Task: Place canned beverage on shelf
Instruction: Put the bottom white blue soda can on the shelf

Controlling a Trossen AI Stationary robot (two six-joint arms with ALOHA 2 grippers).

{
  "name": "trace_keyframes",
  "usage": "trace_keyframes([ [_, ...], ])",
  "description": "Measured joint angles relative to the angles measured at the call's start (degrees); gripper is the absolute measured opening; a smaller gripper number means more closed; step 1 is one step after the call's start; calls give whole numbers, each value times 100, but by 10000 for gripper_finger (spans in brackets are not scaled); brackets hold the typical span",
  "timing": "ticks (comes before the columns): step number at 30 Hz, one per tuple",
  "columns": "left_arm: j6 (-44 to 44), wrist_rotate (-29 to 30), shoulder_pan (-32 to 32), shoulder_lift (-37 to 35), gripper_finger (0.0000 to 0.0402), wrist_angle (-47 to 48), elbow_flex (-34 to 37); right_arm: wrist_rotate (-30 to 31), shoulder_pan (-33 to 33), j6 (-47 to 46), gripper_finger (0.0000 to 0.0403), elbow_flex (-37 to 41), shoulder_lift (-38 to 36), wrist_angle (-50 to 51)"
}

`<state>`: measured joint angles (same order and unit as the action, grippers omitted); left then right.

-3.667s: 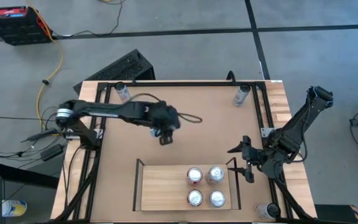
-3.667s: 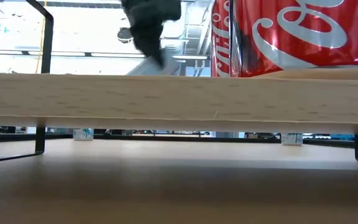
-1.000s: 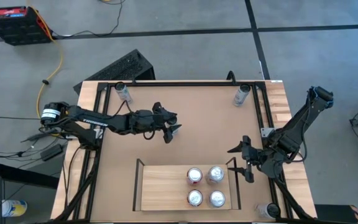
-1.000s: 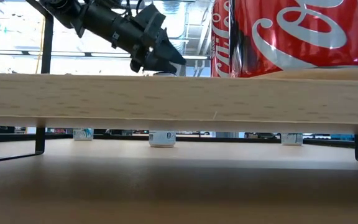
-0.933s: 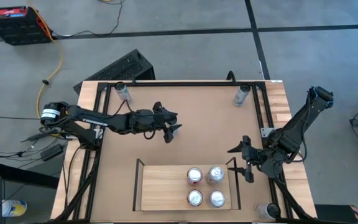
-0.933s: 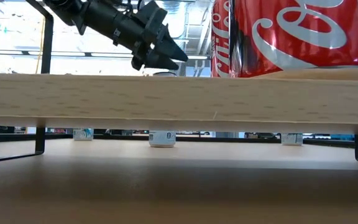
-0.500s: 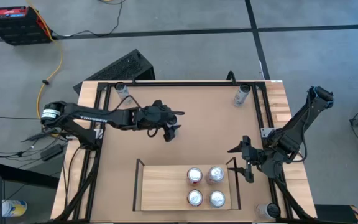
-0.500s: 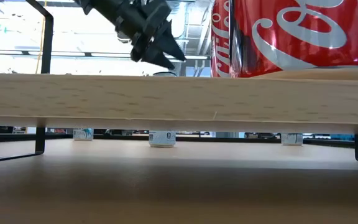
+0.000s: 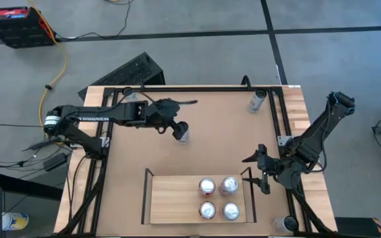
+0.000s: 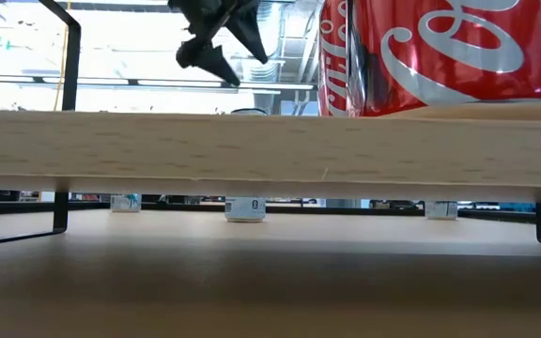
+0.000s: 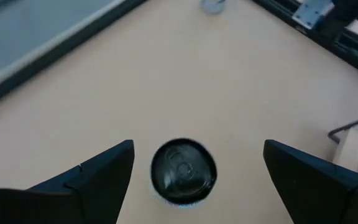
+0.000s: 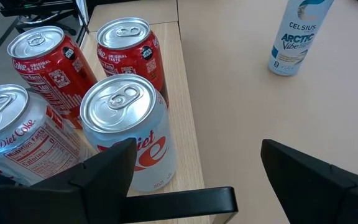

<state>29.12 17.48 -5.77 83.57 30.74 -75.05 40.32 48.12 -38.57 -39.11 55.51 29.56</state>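
Observation:
A silver can (image 9: 183, 137) stands upright on its base on the brown tabletop, beyond the shelf's far edge. In the left wrist view its dark top (image 11: 183, 171) shows between and below my open fingers, untouched. My left gripper (image 9: 178, 129) hangs open above the can, also visible high in the low view (image 10: 224, 49). The pale wood shelf (image 9: 170, 198) holds several cola cans (image 9: 218, 197) on its right half. My right gripper (image 9: 260, 170) waits open at the shelf's right end, beside those cans (image 12: 126, 130).
A Celsius can (image 9: 257, 100) stands at the table's far right corner, and shows again in the right wrist view (image 12: 294, 37). Another can (image 9: 129, 94) stands at the far left, one (image 9: 284, 225) at the near right. The shelf's left half (image 9: 167, 205) is bare wood.
My left gripper has risen off the silver can and drawn a little toward the table's far edge, tipping up and rolling, with its fingers spreading wider. The can stays standing where it was on the table.

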Motion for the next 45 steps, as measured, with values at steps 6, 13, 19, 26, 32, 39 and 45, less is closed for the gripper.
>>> trace_keyframes([
  [6, 688, -734, -570, 95, 342, 71, -8, -4, -33, 0, 369, 0, 0, -1],
  [13, 499, -1179, -694, 445, 338, 191, -102, -1, -35, 168, 369, -3, -1, -5],
  [19, 192, -1259, -694, 1394, 338, 1742, -2109, -34, -131, 288, 369, -4, -2, -23],
  [26, 234, -401, -548, 2581, 338, 4320, -4463, -37, -80, 262, 369, -4, -2, -9],
  [32, 652, -811, -522, 2957, 338, 4543, -4557, 7, 55, 264, 369, -4, -2, 9],
  [39, 914, -681, -559, 3214, 338, 4709, -4559, 31, 133, 262, 369, -4, -4, 12],
  [45, 988, -638, -554, 3389, 338, 4951, -4559, 48, 127, 267, 369, -2, 0, 2],
])
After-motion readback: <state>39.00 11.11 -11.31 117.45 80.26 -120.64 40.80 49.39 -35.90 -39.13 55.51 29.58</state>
